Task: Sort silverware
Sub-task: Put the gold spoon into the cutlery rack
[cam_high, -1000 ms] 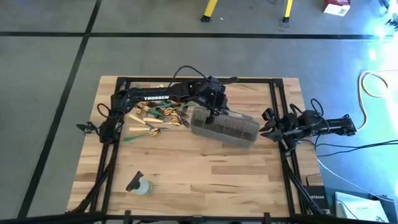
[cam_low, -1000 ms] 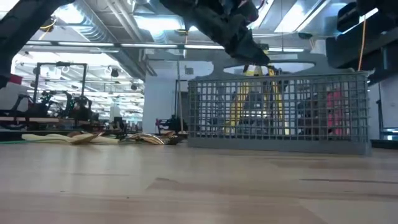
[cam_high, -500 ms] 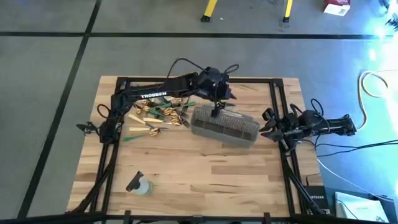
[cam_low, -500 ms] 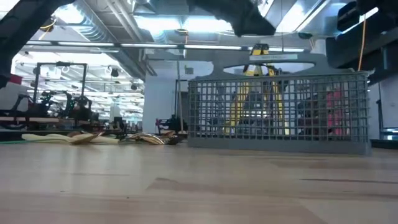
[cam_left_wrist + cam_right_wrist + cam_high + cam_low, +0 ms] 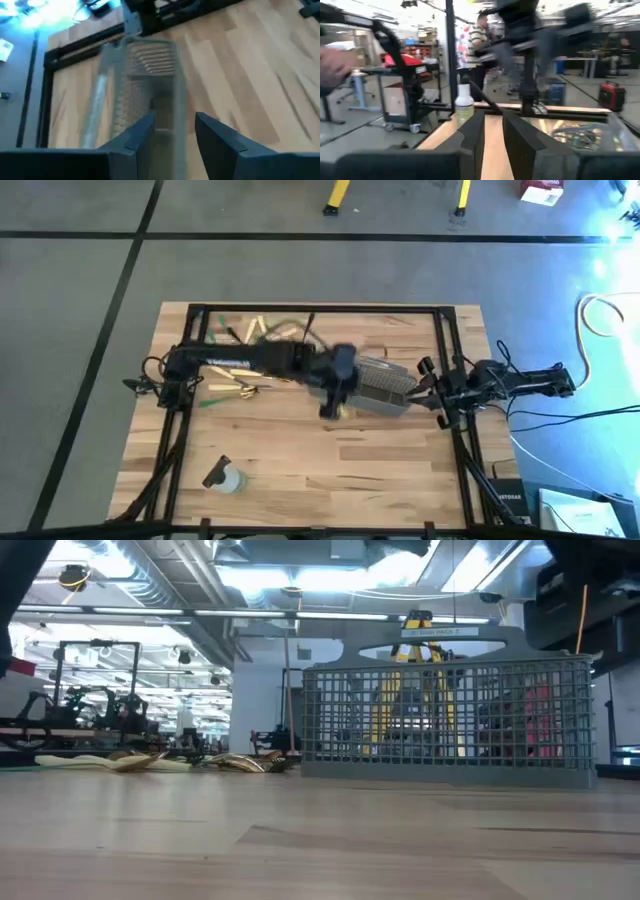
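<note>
Left gripper (image 5: 335, 402) is hanging over the near-left end of the grey mesh basket (image 5: 385, 385), fingers (image 5: 142, 132) spread apart with nothing between them; basket sits right below it in the wrist view. Silverware (image 5: 262, 332) is lying loose on the table (image 5: 300, 470) left of and behind the basket. Right gripper (image 5: 425, 385) is sitting at the table's right edge, just beside the basket, fingers slightly parted, holding nothing.

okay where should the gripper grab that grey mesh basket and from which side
Grip the grey mesh basket by its raised handle, coming straight down from above. The basket stands upright, and the handle arches clear above the open rim. The mesh walls look thin enough to pinch.
</note>
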Robot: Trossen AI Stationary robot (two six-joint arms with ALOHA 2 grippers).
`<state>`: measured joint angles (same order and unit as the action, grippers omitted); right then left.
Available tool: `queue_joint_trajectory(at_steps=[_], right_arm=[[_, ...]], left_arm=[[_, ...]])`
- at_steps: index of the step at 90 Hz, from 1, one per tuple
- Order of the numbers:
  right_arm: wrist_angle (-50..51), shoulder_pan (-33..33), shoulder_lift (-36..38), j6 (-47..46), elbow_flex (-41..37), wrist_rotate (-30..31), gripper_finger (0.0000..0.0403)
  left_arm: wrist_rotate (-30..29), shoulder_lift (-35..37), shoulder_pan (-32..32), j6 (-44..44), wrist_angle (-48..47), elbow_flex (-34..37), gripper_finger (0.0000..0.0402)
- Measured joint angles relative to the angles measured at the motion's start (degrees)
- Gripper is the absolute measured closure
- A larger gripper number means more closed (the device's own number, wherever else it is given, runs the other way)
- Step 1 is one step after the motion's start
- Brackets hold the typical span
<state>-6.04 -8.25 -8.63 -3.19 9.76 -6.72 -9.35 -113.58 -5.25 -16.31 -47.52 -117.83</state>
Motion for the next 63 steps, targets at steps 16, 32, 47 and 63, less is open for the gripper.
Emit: queue_joint_trajectory(at_steps=[16, 32, 47, 63], right_arm=[[0.2, 0.0, -3.9, 0.7, 0.0, 1.3, 0.035], [1.2, 0.0, -7.9, 0.5, 0.5, 4.3, 0.035], [5.7, 0.0, -12.6, 1.8, 4.8, 7.8, 0.035], [7.7, 0.0, -18.1, 3.3, 10.3, 8.8, 0.035]], left_arm=[[-1.9, 0.2, -4.2, 6.1, 1.6, 4.5, 0.0304], [-4.6, 1.0, -6.5, 10.6, 3.1, 11.8, 0.0321], [-4.2, 6.6, -6.0, 12.8, 7.2, 21.8, 0.0324], [-4.4, 16.7, -4.0, 9.4, 18.2, 34.5, 0.0324]])
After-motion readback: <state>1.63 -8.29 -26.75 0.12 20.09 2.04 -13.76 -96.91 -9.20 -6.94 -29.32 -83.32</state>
